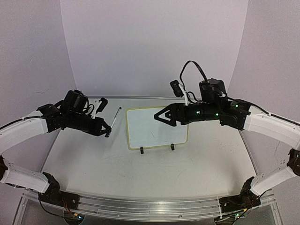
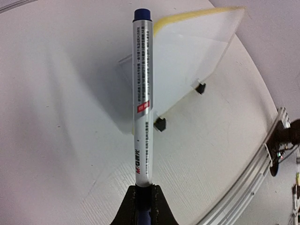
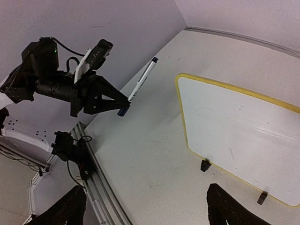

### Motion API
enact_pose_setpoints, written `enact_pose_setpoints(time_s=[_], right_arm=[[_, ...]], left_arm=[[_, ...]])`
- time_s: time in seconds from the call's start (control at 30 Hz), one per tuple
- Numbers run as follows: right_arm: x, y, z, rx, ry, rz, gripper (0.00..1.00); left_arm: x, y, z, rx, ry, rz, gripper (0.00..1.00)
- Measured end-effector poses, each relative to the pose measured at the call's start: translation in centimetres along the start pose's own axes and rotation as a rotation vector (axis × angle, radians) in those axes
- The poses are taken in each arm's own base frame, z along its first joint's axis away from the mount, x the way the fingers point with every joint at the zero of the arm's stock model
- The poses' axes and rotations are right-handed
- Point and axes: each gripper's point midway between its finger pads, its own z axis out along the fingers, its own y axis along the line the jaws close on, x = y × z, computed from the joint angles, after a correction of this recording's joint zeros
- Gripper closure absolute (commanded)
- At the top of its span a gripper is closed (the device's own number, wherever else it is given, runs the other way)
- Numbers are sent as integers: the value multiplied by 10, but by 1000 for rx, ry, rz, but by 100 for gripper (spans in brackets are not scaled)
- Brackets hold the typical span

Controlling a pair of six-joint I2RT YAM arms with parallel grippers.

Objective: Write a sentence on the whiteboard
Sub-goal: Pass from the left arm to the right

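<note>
**Left claw** (image 1: 107,129): clamped together on the near end of a marker (image 1: 115,120). That end is buried between the fingers, so the grip point is hidden.
- Marker: silver barrel, red label, blue far end. It sticks straight out past the fingertips. The print along the barrel is too small to read.
- Beyond the marker's tip and off to its right: the whiteboard (image 1: 150,129), standing on the surface (image 1: 93,168). In the left wrist view the barrel crosses its near corner.

**Right claw** (image 1: 160,116): fingers spread wide apart, holding nothing. In its own wrist view only the two fingertips show, cut off by the bottom edge.
- Behind it: the whiteboard, with a yellow frame and rounded corners. The claw hangs in front of the upper half; I cannot tell whether they touch.
- Board face: a few faint specks, too slight to read as writing.
- Along the board's bottom edge: two black clip feet (image 1: 142,150).
- The board's upper right corner is cut off in the right wrist view.
</note>
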Motion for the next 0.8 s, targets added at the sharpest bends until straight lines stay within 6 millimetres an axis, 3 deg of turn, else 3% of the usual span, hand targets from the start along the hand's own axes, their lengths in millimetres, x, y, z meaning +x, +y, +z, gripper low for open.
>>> enact_pose_setpoints(time_s=[0.2, 0.4, 0.6, 0.8], right_arm=[[28, 7, 29, -134, 169, 66, 9], [52, 11, 40, -210, 286, 128, 11], [76, 16, 46, -290, 399, 184, 13], [90, 24, 43, -357, 469, 215, 14]], left_arm=[[42, -71, 6, 197, 143, 184, 100], [72, -125, 15, 334, 251, 315, 100], [82, -158, 20, 441, 309, 386, 100], [83, -167, 18, 490, 316, 414, 100]])
